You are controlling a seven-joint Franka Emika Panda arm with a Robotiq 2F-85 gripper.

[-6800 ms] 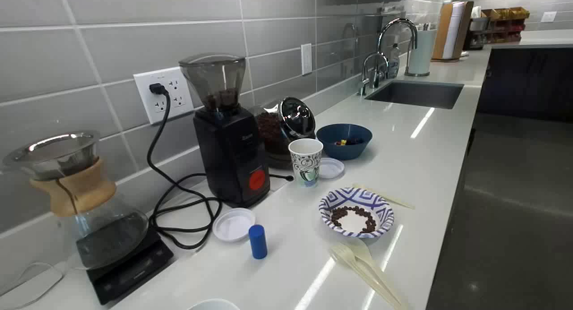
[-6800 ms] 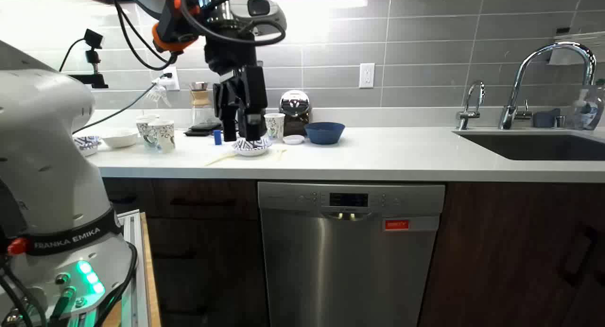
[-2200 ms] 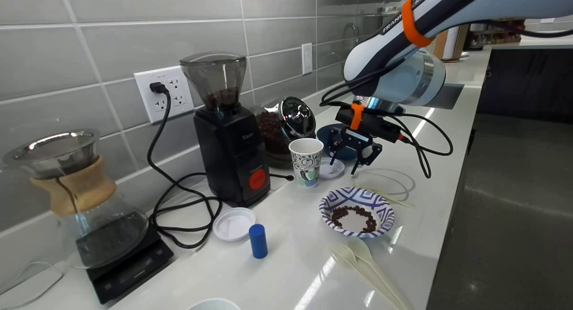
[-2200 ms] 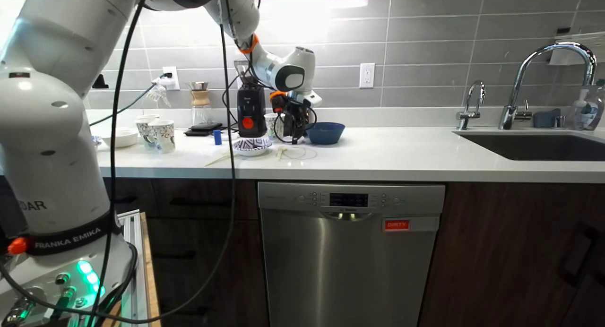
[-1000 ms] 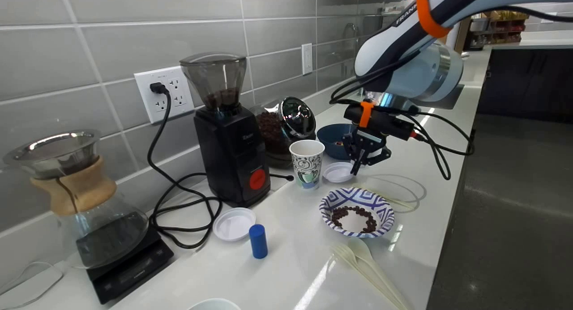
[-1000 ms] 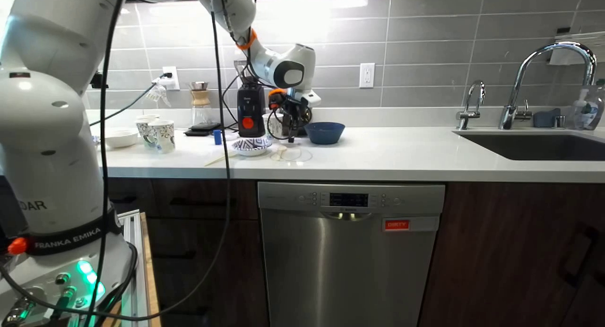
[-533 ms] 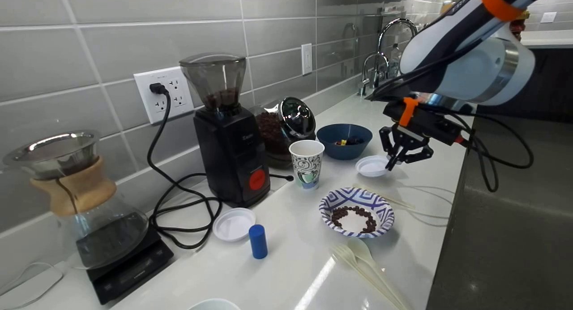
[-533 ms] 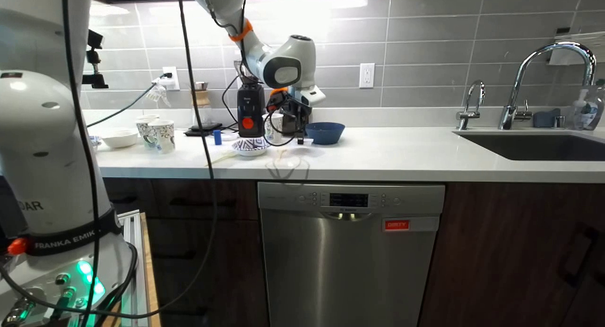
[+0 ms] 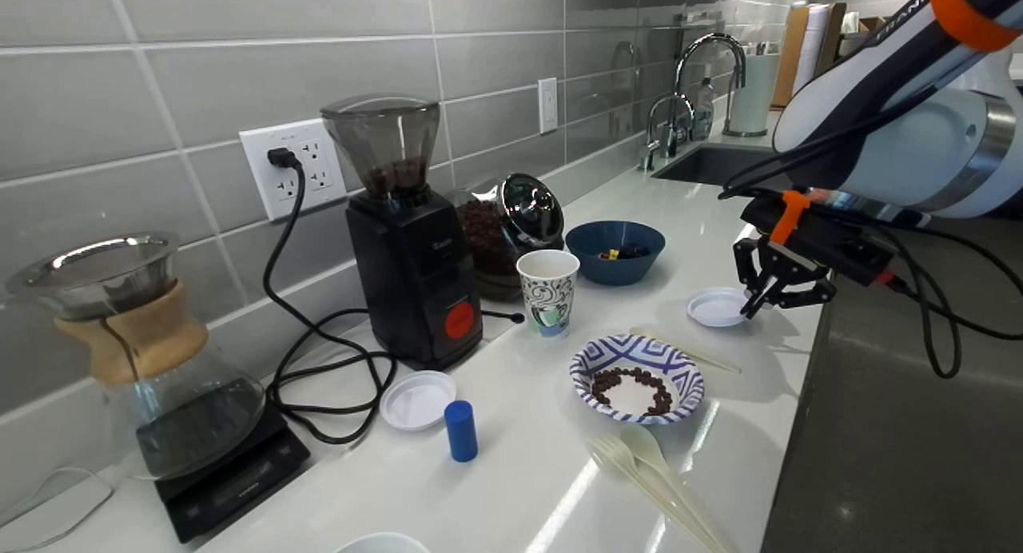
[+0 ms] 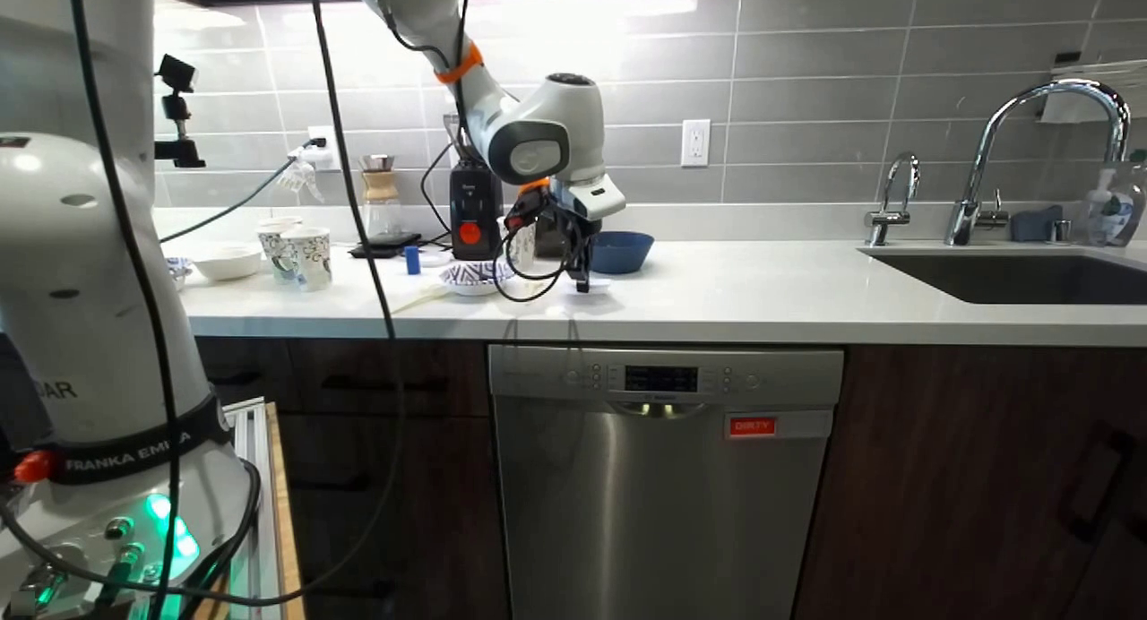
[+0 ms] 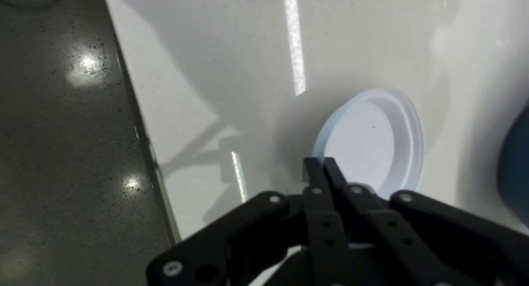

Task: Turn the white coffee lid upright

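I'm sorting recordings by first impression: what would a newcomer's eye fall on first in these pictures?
Probably the large robot arm, slanting in from the upper right of an exterior view, its gripper shut on the rim of the white coffee lid. Next, perhaps, the black coffee grinder with a round red spot, standing by the tiled wall. The red sign on the steel dishwasher, below the counter, also stands out.
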